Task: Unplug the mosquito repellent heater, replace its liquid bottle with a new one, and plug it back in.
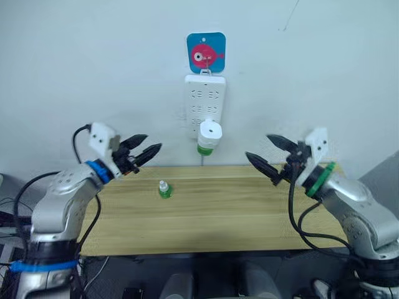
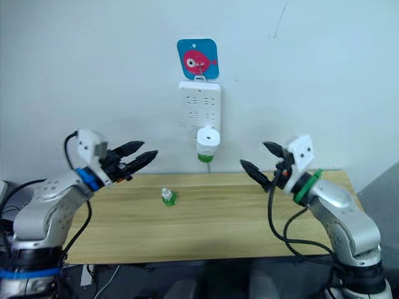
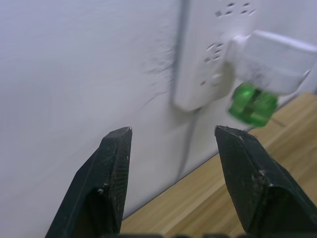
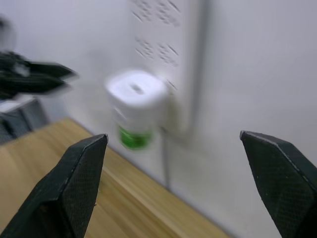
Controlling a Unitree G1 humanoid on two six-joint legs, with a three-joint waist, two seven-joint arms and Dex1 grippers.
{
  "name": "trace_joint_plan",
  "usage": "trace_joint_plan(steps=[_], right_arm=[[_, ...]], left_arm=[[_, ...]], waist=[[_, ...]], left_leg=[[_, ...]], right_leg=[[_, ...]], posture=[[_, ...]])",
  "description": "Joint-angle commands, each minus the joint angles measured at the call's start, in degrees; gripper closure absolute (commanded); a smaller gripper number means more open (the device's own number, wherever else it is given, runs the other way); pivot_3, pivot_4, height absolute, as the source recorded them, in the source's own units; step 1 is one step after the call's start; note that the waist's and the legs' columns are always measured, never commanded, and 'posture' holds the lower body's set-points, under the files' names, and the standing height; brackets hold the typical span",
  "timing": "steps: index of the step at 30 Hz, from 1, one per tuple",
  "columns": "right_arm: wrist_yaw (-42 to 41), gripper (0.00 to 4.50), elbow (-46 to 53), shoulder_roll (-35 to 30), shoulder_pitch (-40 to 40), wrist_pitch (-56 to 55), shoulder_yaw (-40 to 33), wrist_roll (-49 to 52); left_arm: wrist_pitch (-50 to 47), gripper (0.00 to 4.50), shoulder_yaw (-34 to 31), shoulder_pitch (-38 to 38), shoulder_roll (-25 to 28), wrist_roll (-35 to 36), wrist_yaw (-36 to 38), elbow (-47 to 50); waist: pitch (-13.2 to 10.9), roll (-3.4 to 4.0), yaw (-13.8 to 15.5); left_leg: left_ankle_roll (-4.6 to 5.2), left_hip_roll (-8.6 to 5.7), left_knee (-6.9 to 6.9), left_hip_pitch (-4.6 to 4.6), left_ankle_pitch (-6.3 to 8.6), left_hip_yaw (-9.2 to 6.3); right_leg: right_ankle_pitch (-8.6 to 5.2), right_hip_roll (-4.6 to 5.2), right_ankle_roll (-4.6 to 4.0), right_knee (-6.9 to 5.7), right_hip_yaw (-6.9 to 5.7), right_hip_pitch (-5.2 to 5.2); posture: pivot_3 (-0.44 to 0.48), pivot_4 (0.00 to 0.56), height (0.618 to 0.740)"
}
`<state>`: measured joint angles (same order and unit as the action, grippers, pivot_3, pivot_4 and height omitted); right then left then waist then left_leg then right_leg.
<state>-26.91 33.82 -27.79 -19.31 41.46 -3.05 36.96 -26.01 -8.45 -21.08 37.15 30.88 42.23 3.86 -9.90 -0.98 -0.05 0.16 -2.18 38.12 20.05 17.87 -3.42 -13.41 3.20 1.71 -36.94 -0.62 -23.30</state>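
White wall, wooden table (image 1: 249, 212) below. Heater (image 1: 210, 136) sat frame centre, plugged into power strip (image 1: 205, 99), green bottle underneath. Spare bottle (image 1: 164, 189) stood lower centre. You held left gripper (image 1: 141, 149) and right gripper (image 1: 269, 156) spread wide, empty, flanking heater, likely for unplugging.

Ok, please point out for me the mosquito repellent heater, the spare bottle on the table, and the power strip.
mosquito repellent heater (image 1: 211, 131), left eye view, on its round white top.
spare bottle (image 1: 164, 190), left eye view, on its green body.
power strip (image 1: 204, 94), left eye view, on its white face between sockets.
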Motion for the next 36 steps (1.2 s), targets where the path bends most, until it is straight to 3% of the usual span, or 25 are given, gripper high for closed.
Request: trace_joint_plan(steps=[1,6,14,23,32,36], right_arm=[[1.78,0.0,2.66,0.97,-5.26,4.03,1.51,3.14],[4.06,0.0,2.25,2.64,-7.66,4.68,1.97,2.53],[4.94,0.0,3.69,1.94,-0.3,2.36,1.65,-0.41],[8.9,0.0,7.03,2.75,0.74,5.2,1.19,0.96],[13.31,0.0,7.02,4.29,3.36,6.86,2.41,-1.38],[16.09,0.0,6.1,6.02,3.58,6.26,3.44,-4.25]], left_arm=[[1.86,1.52,2.19,-6.18,-1.5,-2.03,2.1,-4.44],[5.41,1.52,5.47,-13.53,-4.27,-5.23,5.59,-11.77],[14.44,1.52,8.05,-23.55,-8.92,-10.98,9.73,-27.07],[22.66,1.52,9.52,-32.58,-13.56,-15.3,15.98,-41.42],[23.59,1.52,10.49,-35.65,-16.15,-15.7,24.16,-44.32],[23.53,2.34,10.11,-35.75,-16.24,-15.83,25.28,-45.1]], waist=[[-0.25,-0.15,-0.08],[-0.32,-0.24,-0.08],[-0.41,-0.33,-0.23],[-0.53,-0.36,-0.35],[-0.53,-0.36,-1.89],[-0.54,-0.36,-2.01]], left_leg=[[0.0,-0.01,0.0,0.03,0.0,-0.01],[-0.42,-0.11,0.15,1.0,-0.24,-0.1],[-0.42,-0.17,0.06,1.03,-0.24,-0.18],[-0.25,-0.17,0.71,1.16,-0.15,-0.29],[-0.32,-0.23,0.78,1.49,-0.2,-0.37],[-0.32,-0.2,0.81,1.7,-0.2,-0.39]], right_leg=[[0.0,0.0,0.0,0.03,0.0,-0.02],[0.06,0.07,0.05,-0.05,0.0,-0.86],[0.08,0.19,0.09,-0.02,-0.08,-0.86],[0.1,-0.04,0.13,-0.18,-0.2,-0.71],[0.19,-0.04,0.28,-0.14,-0.15,-0.94],[0.2,-0.03,0.27,-0.16,-0.15,-1.13]], posture=[[-0.003,0.187,0.74],[-0.019,0.183,0.74],[-0.064,0.181,0.74],[-0.11,0.18,0.74],[-0.129,0.187,0.74],[-0.132,0.188,0.74]])
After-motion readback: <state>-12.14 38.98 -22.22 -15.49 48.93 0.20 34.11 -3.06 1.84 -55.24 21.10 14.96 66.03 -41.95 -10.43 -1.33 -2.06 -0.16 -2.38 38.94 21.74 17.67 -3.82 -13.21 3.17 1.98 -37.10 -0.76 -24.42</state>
